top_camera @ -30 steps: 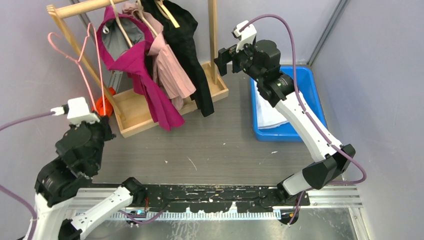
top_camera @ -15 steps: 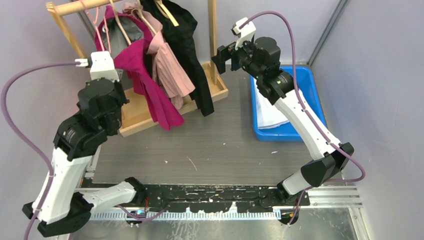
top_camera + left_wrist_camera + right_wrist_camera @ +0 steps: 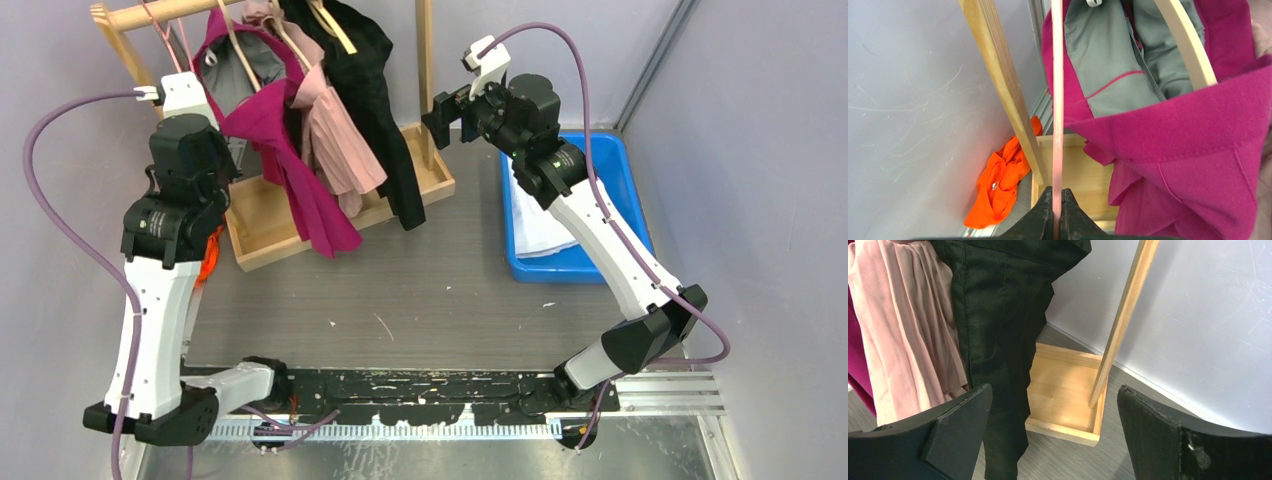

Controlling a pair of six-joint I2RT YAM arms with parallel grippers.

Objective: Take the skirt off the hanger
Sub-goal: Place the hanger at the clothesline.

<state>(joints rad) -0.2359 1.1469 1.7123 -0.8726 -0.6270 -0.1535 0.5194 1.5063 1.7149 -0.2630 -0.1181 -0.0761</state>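
Observation:
The hanger [image 3: 1057,100] is a thin pink wire one, and my left gripper [image 3: 1057,201] is shut on its lower bar, holding it up next to the rack's left post [image 3: 1003,95]. No garment hangs on the part of it I can see. The orange skirt [image 3: 998,185] lies crumpled on the floor against the wall, left of the rack's base; in the top view the orange skirt [image 3: 208,252] peeks out beside my left arm. My right gripper [image 3: 1055,395] is wide open and empty, held high near the rack's right post [image 3: 1120,325].
The wooden rack [image 3: 345,195] holds a magenta coat [image 3: 290,150], a pale pink garment [image 3: 340,140] and a black garment [image 3: 385,110] on wooden hangers. A blue bin [image 3: 610,170] with white cloth sits at the right. Walls close in behind and on the left.
My left arm has risen and swung back toward the rack's rail, carrying the pink hanger up with it. The orange skirt stays low by the rack's base. The right arm has barely moved.

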